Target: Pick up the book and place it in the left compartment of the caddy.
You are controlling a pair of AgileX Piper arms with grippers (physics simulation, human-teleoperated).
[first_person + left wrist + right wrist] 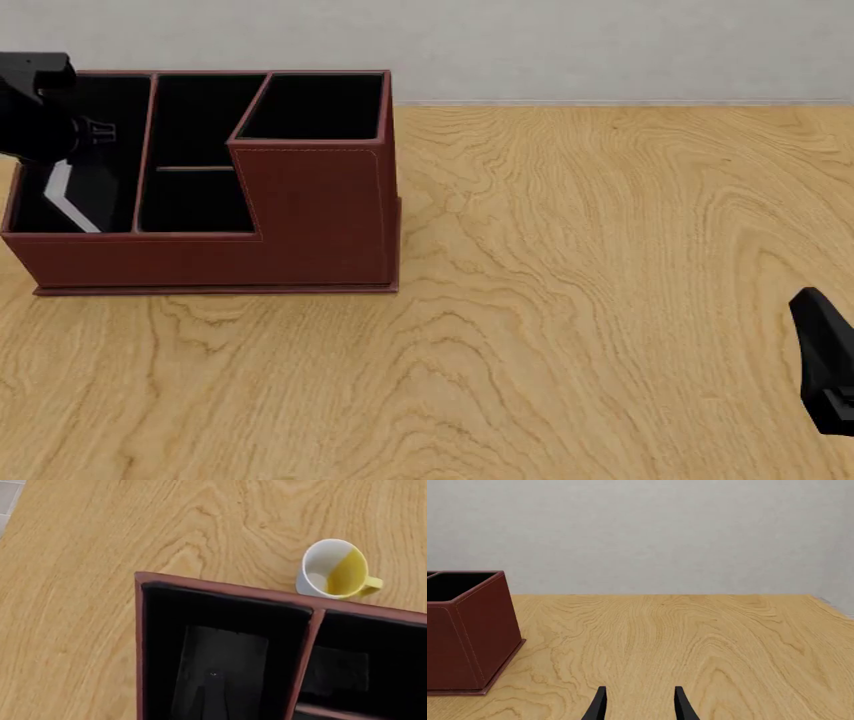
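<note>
- The table [601,250] is a broad wooden top; ahead of the right gripper [639,702] it runs bare to the far wall, and its right edge shows in the right wrist view, well off to the side of the fingers.
- The caddy [314,215] stands at the far left of the table, its taller stepped end toward the middle. In the right wrist view it lies forward and to the left of the right fingers, well apart from them.
- The left arm [34,105] comes in over the caddy's left end, its dark body above the left compartment [100,130]. The pale slanted page edge of the book below it reaches down inside that section.
- The left gripper itself is hard to make out: the left wrist view looks straight down into the caddy and shows no clear fingertips, so how far it is open cannot be told.
- The right gripper sits low at the near right of the table; its two fingers [598,705] stand apart with bare wood between them, and they hold nothing.
- The book [217,672] stands slanted in the left compartment, directly under the left wrist camera. Whether the fingers touch it cannot be told.
- A faint dark rectangle shows on the floor of the next section across the divider [303,665]; what it is cannot be made out.
- A mug [333,569], white outside and yellow inside, stands on the table just beyond the caddy's outer wall.
</note>
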